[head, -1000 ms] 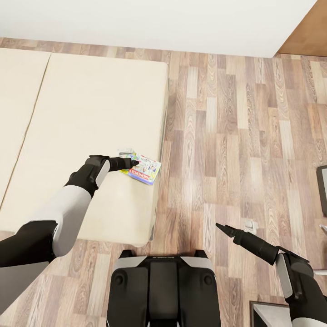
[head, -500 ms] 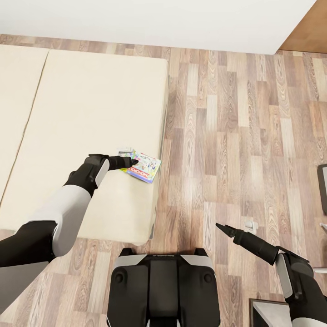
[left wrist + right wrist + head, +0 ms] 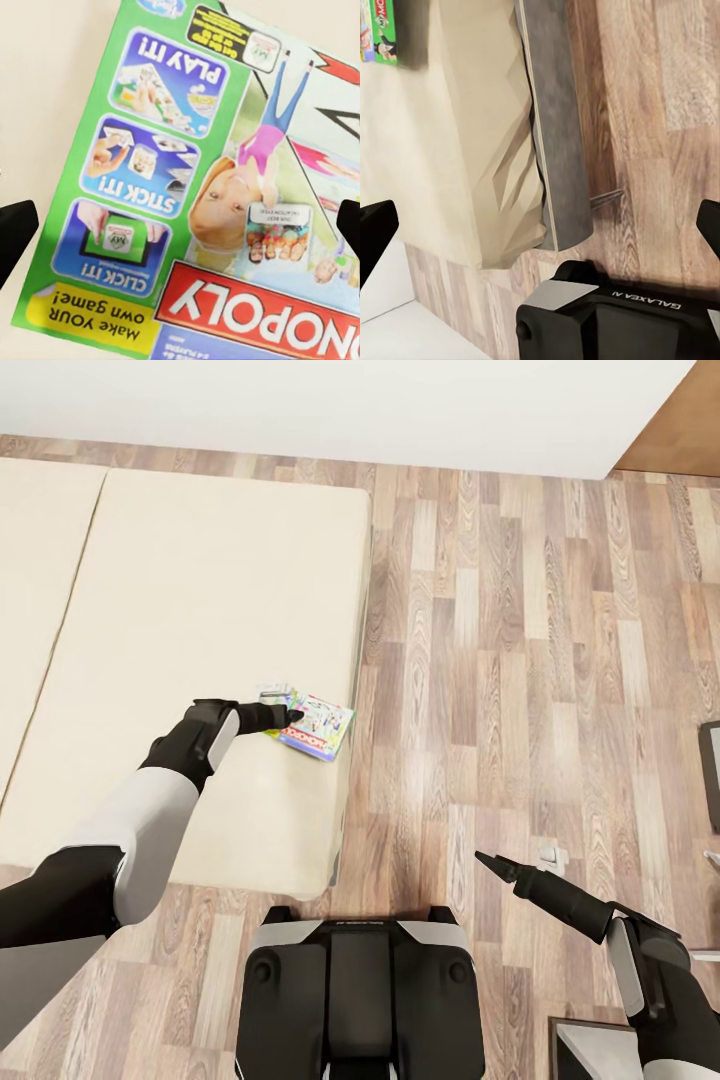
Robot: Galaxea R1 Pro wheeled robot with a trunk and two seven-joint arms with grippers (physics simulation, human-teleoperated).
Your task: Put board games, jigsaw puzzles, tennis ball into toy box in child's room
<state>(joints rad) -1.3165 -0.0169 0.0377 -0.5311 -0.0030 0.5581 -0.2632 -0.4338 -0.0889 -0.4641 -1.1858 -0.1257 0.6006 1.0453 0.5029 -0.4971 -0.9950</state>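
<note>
A: Item one, the left gripper (image 3: 297, 714). How is it standing?

B: It is reaching over the bed (image 3: 180, 620), poised at the near edge of a board game (image 3: 318, 728). In the left wrist view its two dark fingertips (image 3: 15, 232) are sitting wide apart at opposite borders, with the board game (image 3: 217, 187) spanning the gap between them. They are staying open; whether they are touching the lid, I cannot tell.

A: Item two, that board game. What is it reading?

B: A red banner is showing "MONOPOLY" in white letters. Down a green strip three blue panels are reading "PLAY IT!", "STICK IT!" and "CLICK IT!", and a yellow patch is saying "Make YOUR own game!". A girl with blonde hair is pictured in the middle. The small print is too fine to read.

A: And where is it lying?

B: Flat on the beige mattress, near the edge of the bed beside the wood-plank floor (image 3: 520, 660), turned at a slant. Another flat box (image 3: 274, 691) is peeking out just beyond the left gripper, mostly hidden.

A: Item three, the right gripper (image 3: 492, 862).

B: It is hanging over the floor, well apart from the bed, fingers spread and holding nothing. Its wrist view is showing the grey frame (image 3: 556, 135), a green corner of the board game (image 3: 379, 30), and the robot's base (image 3: 615, 319) lettered "GALAXEA".
</note>
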